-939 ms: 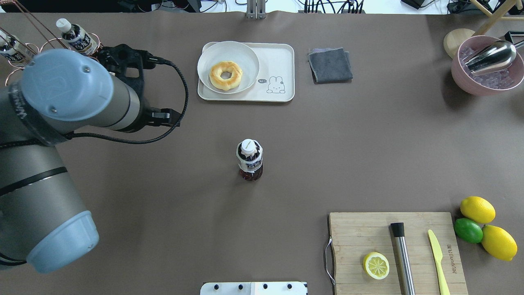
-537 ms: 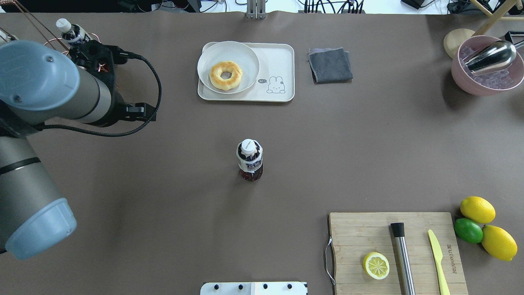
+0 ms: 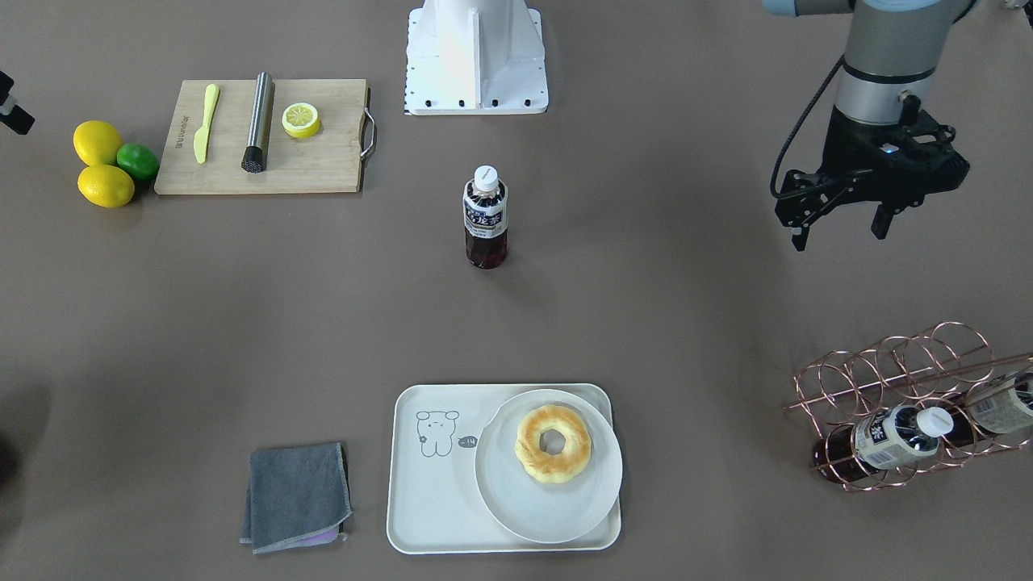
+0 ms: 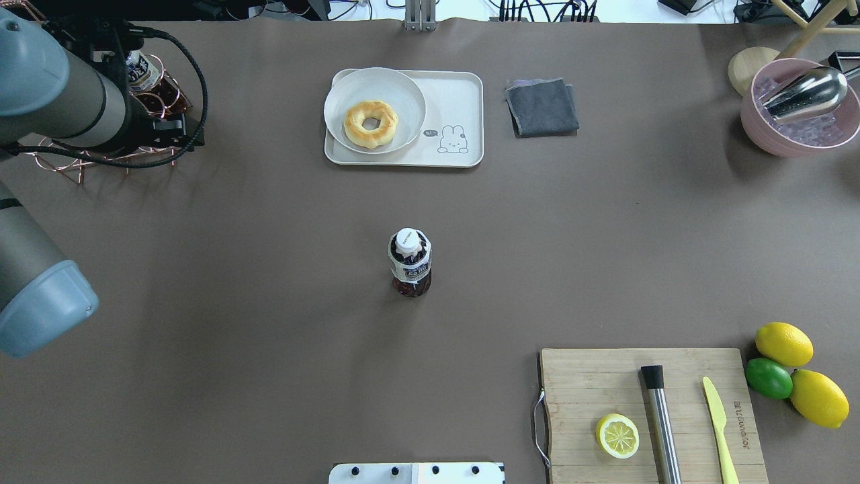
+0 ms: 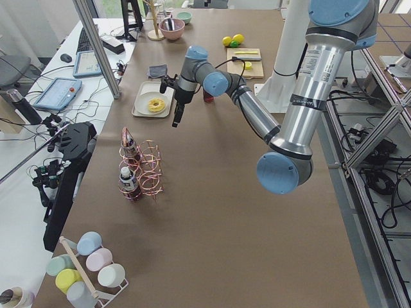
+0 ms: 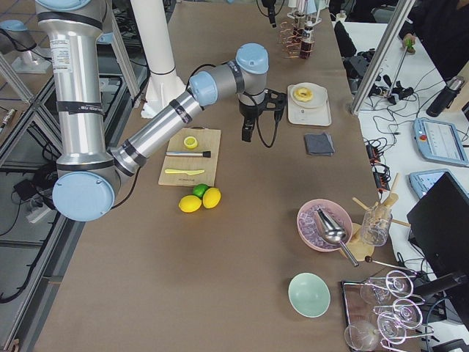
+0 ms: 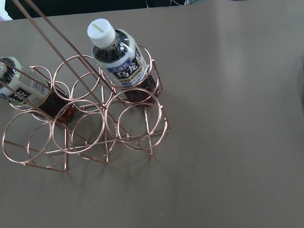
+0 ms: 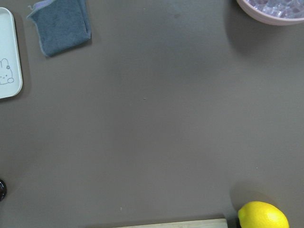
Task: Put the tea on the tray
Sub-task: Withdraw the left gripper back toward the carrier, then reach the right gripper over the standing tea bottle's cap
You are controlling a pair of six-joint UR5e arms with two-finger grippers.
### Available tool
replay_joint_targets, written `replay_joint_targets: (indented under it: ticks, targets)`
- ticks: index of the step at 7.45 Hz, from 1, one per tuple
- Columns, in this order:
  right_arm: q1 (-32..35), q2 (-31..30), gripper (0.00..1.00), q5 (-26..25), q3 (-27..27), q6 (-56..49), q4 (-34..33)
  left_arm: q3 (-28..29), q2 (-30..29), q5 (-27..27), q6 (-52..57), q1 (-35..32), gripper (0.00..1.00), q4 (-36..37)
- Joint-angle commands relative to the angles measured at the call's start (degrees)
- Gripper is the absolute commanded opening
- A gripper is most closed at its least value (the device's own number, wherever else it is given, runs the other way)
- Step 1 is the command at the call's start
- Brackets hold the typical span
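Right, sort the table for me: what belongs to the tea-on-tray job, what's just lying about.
For the job: tea bottle, cream tray, left claw.
Lying about: plate with doughnut, grey cloth, cutting board, lemon half, muddler, yellow knife, lemons, lime, bottle rack, ice bowl.

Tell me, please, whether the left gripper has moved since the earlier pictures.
Yes. The left gripper moved left, away from the tray, toward the bottle rack.
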Motion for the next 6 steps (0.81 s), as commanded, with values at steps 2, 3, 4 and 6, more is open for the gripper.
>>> replay_joint_targets:
  ticks: [2,3,4,6]
  targets:
    - [-10.6,10.36,1.0,-6.03,0.15,16.54,-0.07,5.94,7.77,-8.59,18.67,-13.26,0.98,-9.19]
    - [-13.69,13.87,1.0,-8.05,0.15,21.64,-0.16,5.52,9.43,-13.41,22.17,-16.53,0.98,-9.82]
    - [-17.98,17.47,1.0,-10.68,0.06,26.57,-0.51,7.95,10.31,-17.81,29.86,-20.04,0.98,-13.22]
    - [-25.46,21.98,1.0,-14.39,0.15,34.32,-1.56,13.05,11.64,-20.49,33.19,-23.06,0.98,-17.29]
